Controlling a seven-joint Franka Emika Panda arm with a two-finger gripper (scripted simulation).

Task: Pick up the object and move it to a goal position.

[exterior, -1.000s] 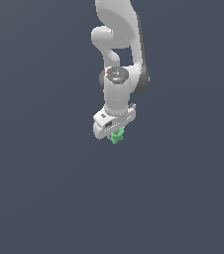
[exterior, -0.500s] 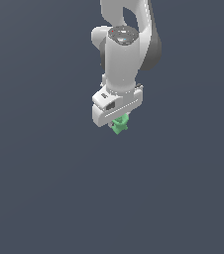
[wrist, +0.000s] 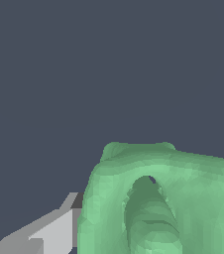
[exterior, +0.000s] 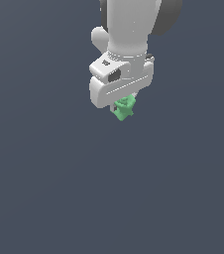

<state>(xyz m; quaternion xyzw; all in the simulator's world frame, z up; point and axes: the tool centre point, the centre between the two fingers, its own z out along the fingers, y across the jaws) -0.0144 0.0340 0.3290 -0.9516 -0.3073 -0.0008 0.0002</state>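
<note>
The white gripper hangs from the Panda arm in the upper middle of the exterior view, pointing downward, and its fingers are closed on the green object, which pokes out just beneath the gripper's boxy white body. Only the lower part of that lumpy piece shows there; the rest is tucked up between the fingers, and the fingers themselves are mostly hidden behind the body of the hand, so I can barely make them out.

From the wrist view the green object fills a big share of the picture, very close to the lens: a knobby, rounded form that arches over a darker hollow in its middle. One pale grey finger shows beside it, touching its edge; the opposite finger is out of sight.

Around all this there is just the flat slate-blue background, with nothing else near the object. I cannot tell from either view how far the held piece sits above any surface
</note>
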